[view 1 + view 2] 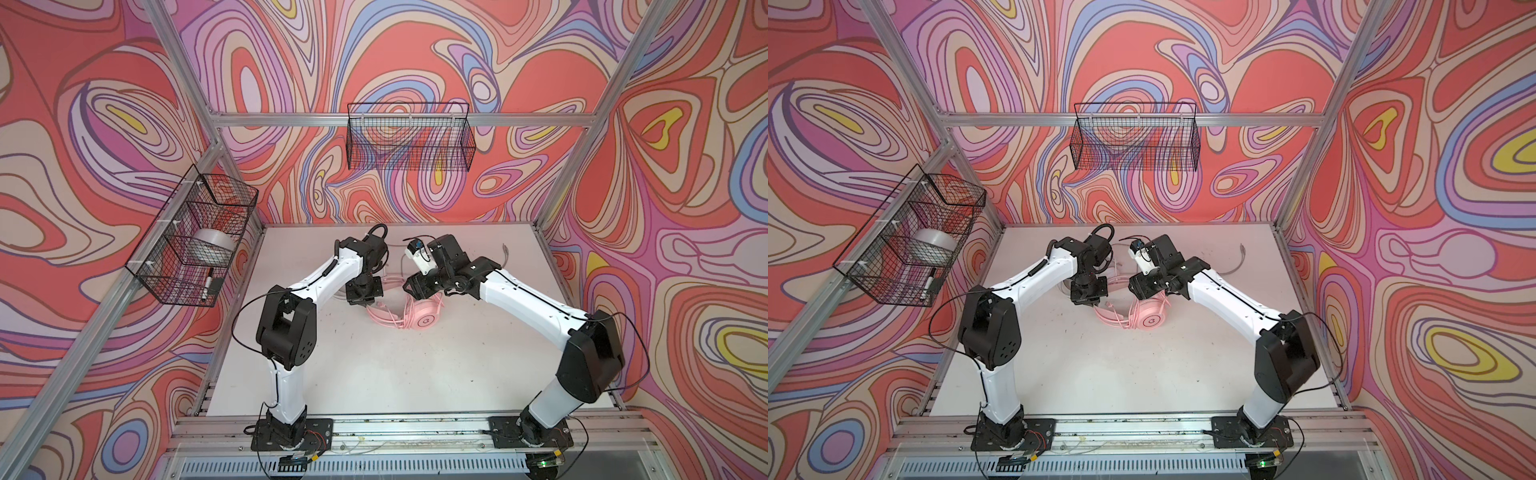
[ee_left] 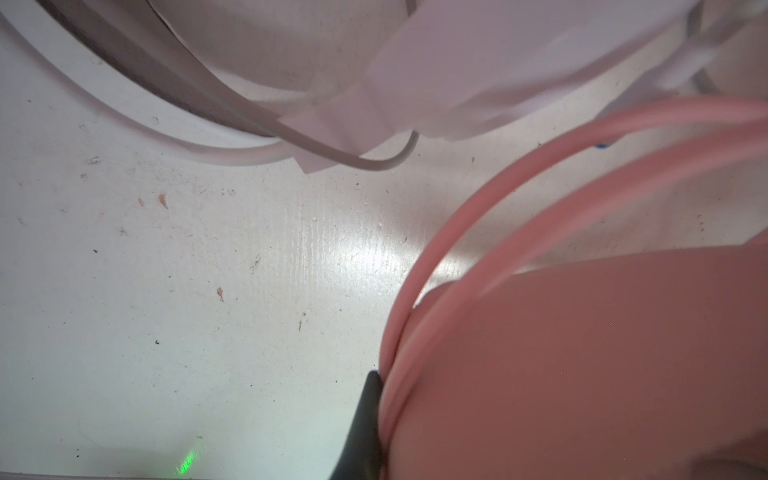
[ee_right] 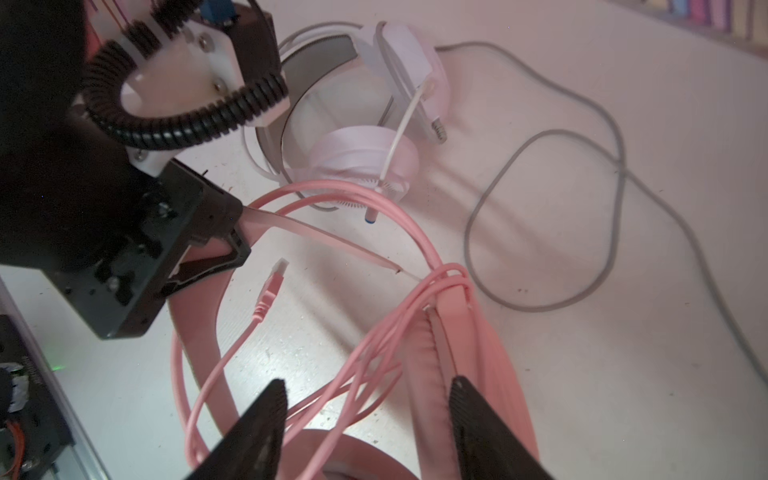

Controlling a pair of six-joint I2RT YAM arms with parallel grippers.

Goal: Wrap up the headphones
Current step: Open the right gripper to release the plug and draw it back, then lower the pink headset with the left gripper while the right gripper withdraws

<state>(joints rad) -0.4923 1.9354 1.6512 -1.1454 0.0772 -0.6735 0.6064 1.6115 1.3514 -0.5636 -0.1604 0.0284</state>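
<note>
The pink headphones (image 1: 428,320) (image 1: 1152,320) lie mid-table with their pink cable (image 3: 374,353) looped around the headband. My left gripper (image 1: 368,304) (image 2: 378,388) is shut on the pink headband at the side away from the round earcup. Only one black finger (image 2: 363,419) shows in the left wrist view. My right gripper (image 3: 368,401) hangs open over the pink cable loops and padded band, its fingers (image 3: 262,419) wide apart. The white headphones (image 3: 374,104) lie just behind, mostly hidden by the arms in both top views. Their grey cable (image 3: 615,166) trails loose.
The pink plug (image 3: 274,282) lies free on the white table (image 1: 374,374). A wire basket (image 1: 195,241) on the left wall holds a white bowl (image 1: 212,245). Another wire basket (image 1: 409,137) hangs on the back wall. The grey cable end (image 1: 505,253) lies toward the right.
</note>
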